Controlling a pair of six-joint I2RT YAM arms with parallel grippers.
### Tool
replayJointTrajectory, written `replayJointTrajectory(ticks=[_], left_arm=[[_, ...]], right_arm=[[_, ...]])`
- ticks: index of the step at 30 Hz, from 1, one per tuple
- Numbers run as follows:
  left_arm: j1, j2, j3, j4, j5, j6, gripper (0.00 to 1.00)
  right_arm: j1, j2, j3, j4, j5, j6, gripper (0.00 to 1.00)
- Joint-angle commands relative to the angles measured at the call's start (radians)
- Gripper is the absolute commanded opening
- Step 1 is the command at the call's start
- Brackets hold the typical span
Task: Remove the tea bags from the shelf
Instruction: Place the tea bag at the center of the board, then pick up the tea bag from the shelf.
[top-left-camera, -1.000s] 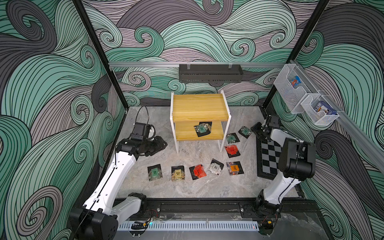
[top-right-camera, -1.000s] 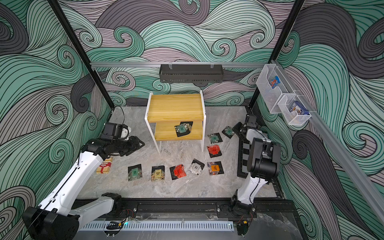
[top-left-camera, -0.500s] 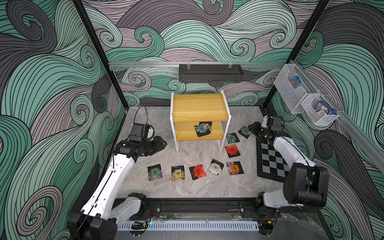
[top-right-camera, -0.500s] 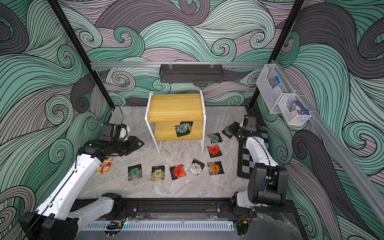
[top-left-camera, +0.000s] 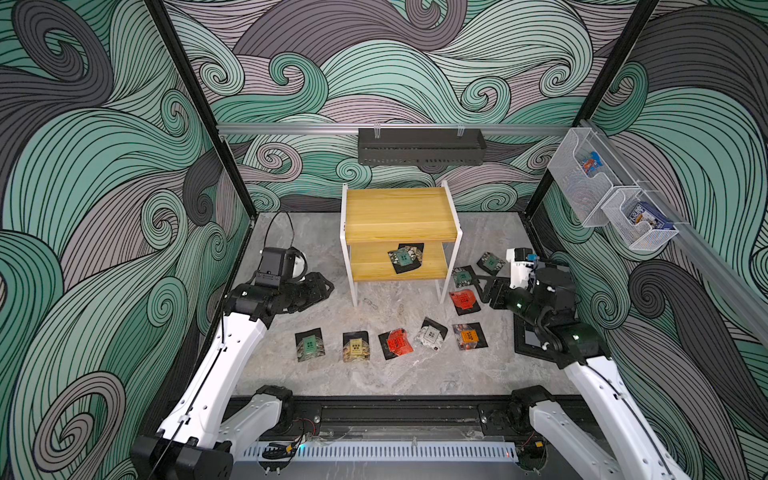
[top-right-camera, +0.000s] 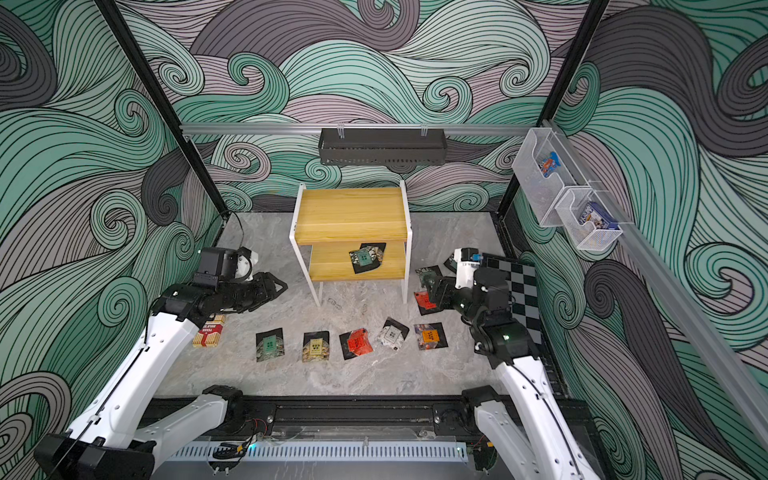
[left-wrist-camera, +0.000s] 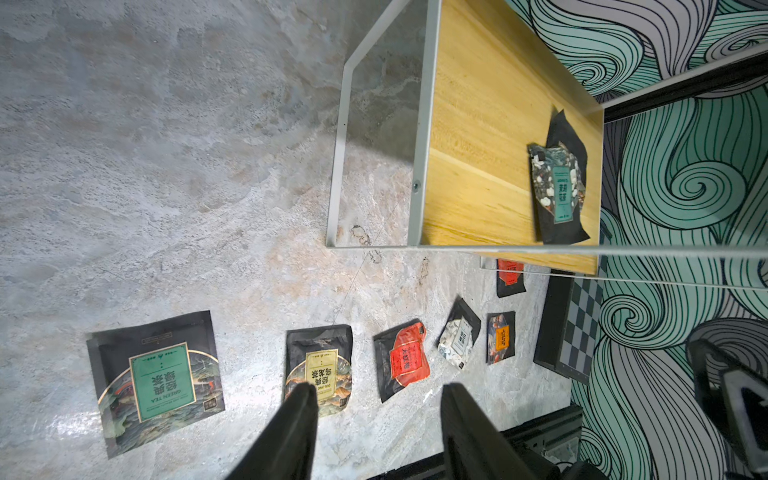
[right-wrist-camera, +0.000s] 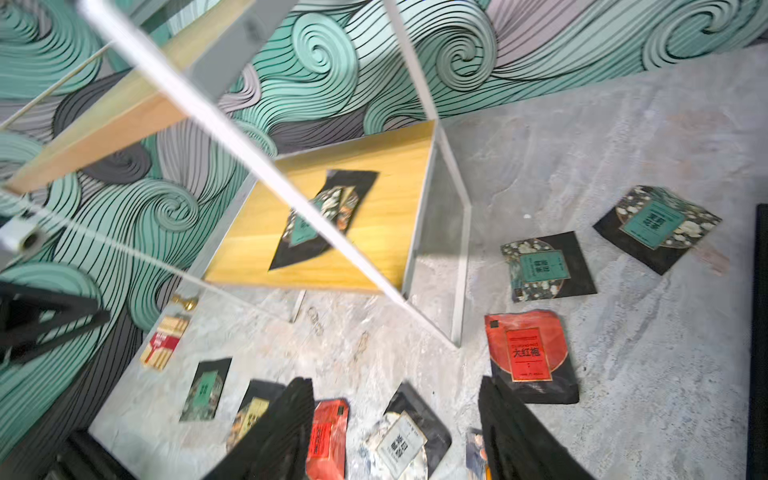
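Your right claw (right-wrist-camera: 392, 390) has swung away from the far teal sachet and now faces the shelf (top-left-camera: 399, 208), and its jaws have spread: they stand wide with nothing between them. The left claw (left-wrist-camera: 378, 390) has hardly shifted. It hangs well off the shelf's left side, jaws partly apart and empty.

What remains to clear is a small overlapped pile on the lower board (top-left-camera: 370, 266): a teal-label tea bag (top-left-camera: 404, 256) lying on a black-backed sachet (top-left-camera: 405, 270). How many are stacked there, you cannot tell. Eight others already lie on the desk (top-left-camera: 374, 374), among them the red tea bag (top-left-camera: 464, 300) just beside your right claw.

The step in hand looks like a reach into that lower tier. Go in low, between the two boards, and keep clear of the white front leg (top-left-camera: 451, 274), which stands between the claw and the pile. These sachets are flat and slippery, so aim for the top one's lifted edge and avoid pressing down on its middle. Close gently and draw it straight out toward you. A sideways nudge would likely shove the pile toward the back.
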Motion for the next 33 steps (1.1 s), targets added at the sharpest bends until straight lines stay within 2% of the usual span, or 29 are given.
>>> replayJointTrajectory(ticks=[1,5,9,13,16,18,23,27,33], left_arm=[[0.007,-0.019,0.027,-0.005,0.026,0.001,0.53],[0.005,-0.019,0.010,-0.005,0.041,-0.006,0.54],[0.005,-0.016,-0.004,-0.010,0.063,-0.008,0.55],[0.005,-0.022,-0.025,-0.005,0.070,-0.008,0.56],[0.005,-0.027,-0.036,0.003,0.066,-0.008,0.56],[0.005,-0.027,-0.044,0.012,0.066,-0.010,0.56],[0.005,-0.028,-0.051,0.017,0.059,-0.007,0.56],[0.005,-0.039,-0.072,0.044,0.049,-0.011,0.56],[0.005,-0.033,-0.079,0.060,0.050,-0.008,0.56]], right_arm=[[0.091,-0.067,-0.022,-0.037,0.038,-0.136,0.67],[0.213,-0.115,-0.049,-0.014,0.059,-0.255,0.68],[0.348,-0.088,-0.052,0.019,0.109,-0.376,0.68],[0.515,-0.036,-0.067,0.114,0.214,-0.541,0.75],[0.610,0.054,-0.056,0.182,0.289,-0.661,0.75],[0.635,0.114,-0.054,0.230,0.304,-0.732,0.77],[0.646,0.217,-0.102,0.454,0.326,-0.874,0.88],[0.643,0.334,-0.101,0.574,0.347,-0.956,0.88],[0.598,0.459,-0.081,0.700,0.347,-0.974,0.86]])
